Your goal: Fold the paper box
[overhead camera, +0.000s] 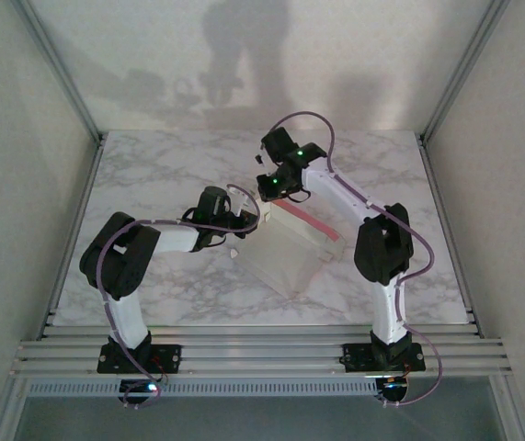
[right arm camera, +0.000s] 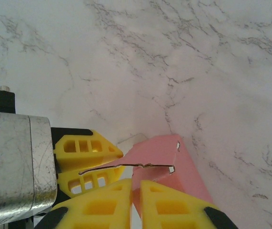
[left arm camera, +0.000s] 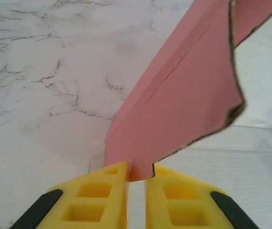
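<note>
The paper box (overhead camera: 285,250) lies half-folded mid-table, its off-white inner face up and a pink strip (overhead camera: 313,223) along its far edge. My left gripper (overhead camera: 246,221) meets it at the far left corner. In the left wrist view the yellow fingers (left arm camera: 102,191) of the left gripper (left arm camera: 136,172) are shut on the tip of a raised pink flap (left arm camera: 183,95). My right gripper (overhead camera: 271,190) comes from behind; it (right arm camera: 136,189) is shut above a pink wall of the box (right arm camera: 174,155), close beside the left gripper's fingers (right arm camera: 85,147).
The marble table (overhead camera: 152,175) stretches around the box on all sides. Metal frame rails (overhead camera: 262,354) run along the near edge, and white walls enclose the space. Both arms crowd together over the box's far left corner.
</note>
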Motion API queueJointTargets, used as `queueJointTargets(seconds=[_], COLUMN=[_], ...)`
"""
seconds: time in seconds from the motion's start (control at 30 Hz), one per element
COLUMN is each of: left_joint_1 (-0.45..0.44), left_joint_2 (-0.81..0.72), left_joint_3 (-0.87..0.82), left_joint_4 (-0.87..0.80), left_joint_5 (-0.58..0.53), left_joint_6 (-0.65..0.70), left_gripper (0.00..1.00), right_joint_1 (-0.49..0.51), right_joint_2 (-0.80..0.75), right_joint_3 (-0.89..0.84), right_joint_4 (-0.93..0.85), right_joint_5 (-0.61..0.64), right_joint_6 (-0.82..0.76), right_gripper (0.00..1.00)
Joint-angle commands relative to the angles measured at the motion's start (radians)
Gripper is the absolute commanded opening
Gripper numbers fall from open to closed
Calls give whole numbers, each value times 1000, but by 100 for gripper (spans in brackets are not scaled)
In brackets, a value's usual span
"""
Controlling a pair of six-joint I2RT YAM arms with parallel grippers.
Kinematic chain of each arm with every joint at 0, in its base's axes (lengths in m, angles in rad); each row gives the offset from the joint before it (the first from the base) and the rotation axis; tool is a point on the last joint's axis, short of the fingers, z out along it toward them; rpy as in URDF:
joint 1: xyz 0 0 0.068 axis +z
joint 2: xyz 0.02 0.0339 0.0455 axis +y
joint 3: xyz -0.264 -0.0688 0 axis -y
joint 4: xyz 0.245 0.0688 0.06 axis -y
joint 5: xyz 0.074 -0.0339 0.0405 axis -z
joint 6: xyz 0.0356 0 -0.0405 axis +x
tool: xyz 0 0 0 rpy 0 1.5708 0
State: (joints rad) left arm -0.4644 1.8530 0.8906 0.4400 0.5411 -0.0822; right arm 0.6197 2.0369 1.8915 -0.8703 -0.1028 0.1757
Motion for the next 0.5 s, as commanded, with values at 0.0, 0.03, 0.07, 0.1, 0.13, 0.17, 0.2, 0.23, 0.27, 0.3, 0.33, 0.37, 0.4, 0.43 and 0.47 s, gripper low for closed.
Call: queueJointTargets(seconds=[0.0, 0.03, 0.07, 0.1, 0.13, 0.17, 0.2, 0.23, 0.27, 0.3, 0.33, 0.37, 0.4, 0.43, 0.47], left_joint_1=[-14, -15, -16, -17, -16, -17, -17, -17, -19, -19, -20, -21, -22, -23, -23], left_joint_2=[8, 8, 8, 8, 8, 8, 7, 8, 7, 8, 8, 8, 8, 9, 8], left_joint_3=[7, 7, 8, 8, 8, 8, 8, 8, 8, 8, 8, 8, 8, 8, 10], left_joint_4=[-15, -15, -15, -15, -15, -15, -15, -14, -14, -14, -14, -15, -15, -17, -18], left_joint_5=[24, 25, 24, 24, 24, 25, 23, 23, 24, 24, 24, 25, 24, 25, 23], left_joint_6=[-8, -8, -7, -8, -8, -8, -8, -8, -10, -8, -8, -8, -7, -7, -5], left_gripper=[17, 17, 17, 17, 17, 17, 17, 17, 17, 17, 17, 17, 17, 17, 17], right_joint_1=[-10, -10, -11, -13, -13, -13, -13, -13, -13, -13, -13, -14, -14, -14, -13], right_joint_2=[-43, -47, -47, -46, -43, -41, -43, -47, -52, -56, -60, -62, -63, -64, -64], right_joint_3=[-31, -37, -37, -37, -41, -49, -60, -80, -99, -113, -124, -133, -136, -140, -140], right_joint_4=[44, 49, 47, 44, 42, 44, 50, 62, 76, 86, 95, 102, 104, 105, 105], right_joint_5=[-12, -19, -25, -28, -28, -30, -33, -35, -39, -42, -46, -47, -49, -50, -47], right_joint_6=[16, 16, 16, 16, 17, 18, 20, 26, 31, 36, 40, 43, 45, 45, 44], right_gripper=[13, 13, 13, 13, 12, 11, 11, 11, 10, 10, 10, 10, 10, 10, 10])
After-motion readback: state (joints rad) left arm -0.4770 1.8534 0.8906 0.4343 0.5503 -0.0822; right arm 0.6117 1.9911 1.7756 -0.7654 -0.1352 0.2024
